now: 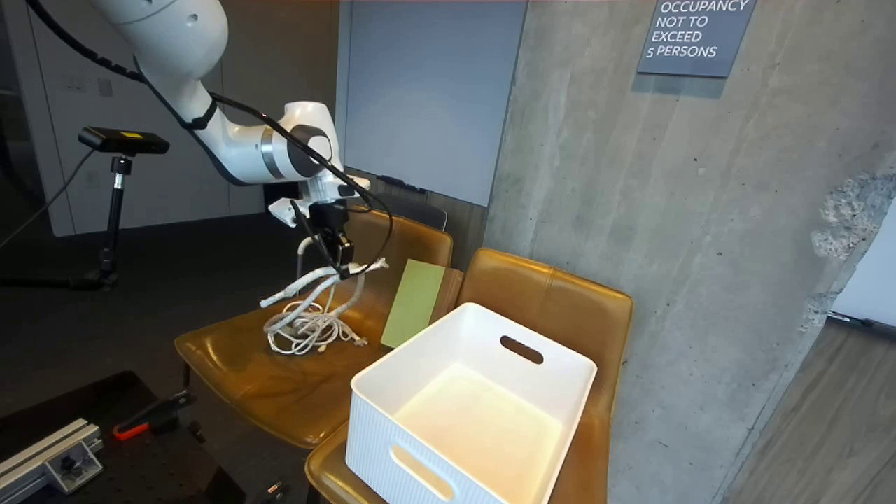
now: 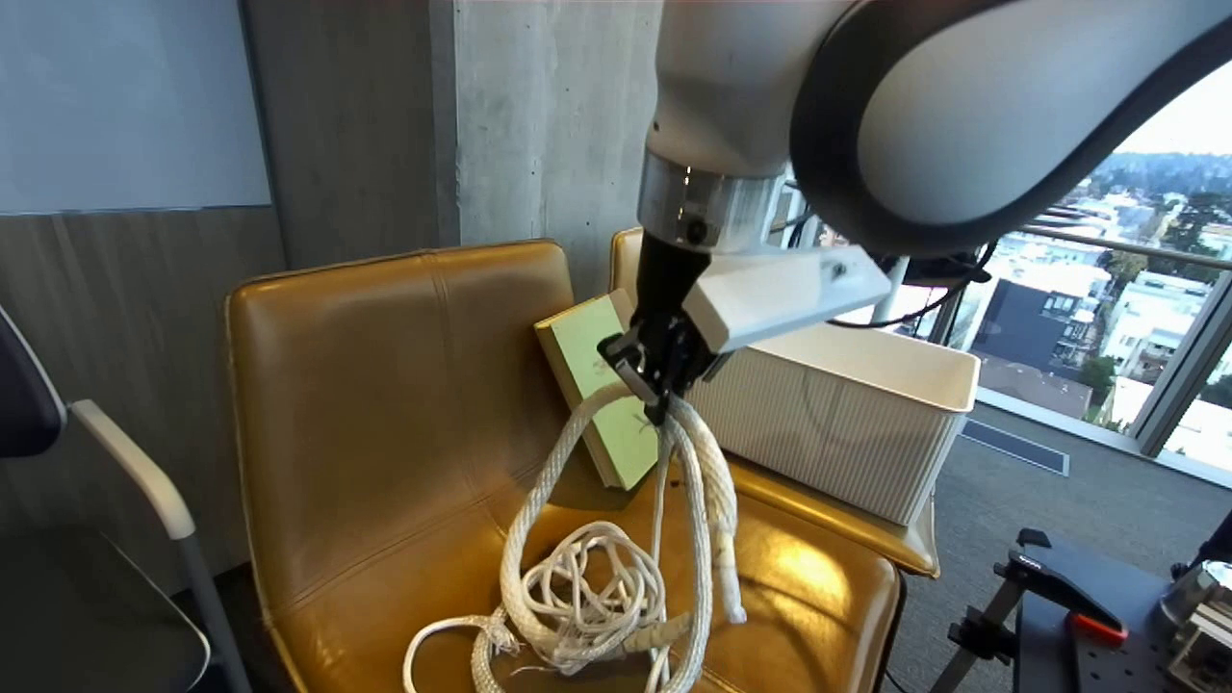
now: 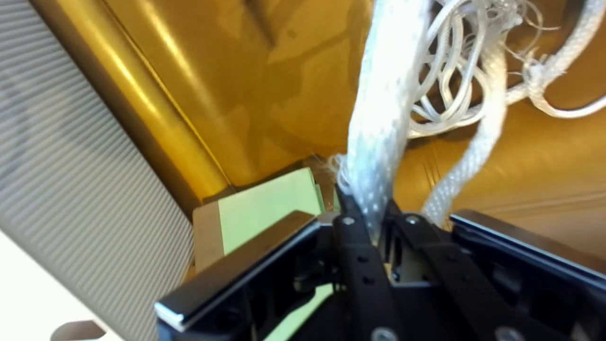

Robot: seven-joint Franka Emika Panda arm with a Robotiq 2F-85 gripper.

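I have the white rope [image 3: 383,113] pinched between the fingertips of my gripper [image 2: 660,409], a thick strand squeezed from both sides, as the wrist view shows me. From the fingertips, thick loops and a loose end hang down in both exterior views. Below the fingertips, a tangled coil of thinner white cord [image 2: 597,616] lies on the seat of a tan leather chair [image 2: 385,385]; I cannot tell whether the strand I hold runs into it. To one side of the fingers, near them, a pale green book [image 1: 413,304] leans at the edge of the same seat. Farther out on that side, past the book, a white ribbed bin [image 2: 818,433] sits on a second tan chair [image 1: 546,294], its mouth facing up. Well apart from the fingers, beyond the bin, I see a concrete wall [image 1: 700,210] with a grey sign [image 1: 693,42] high above fingertip level. On the opposite side of the fingers, in an exterior view, a black camera [image 1: 124,141] stands on a post
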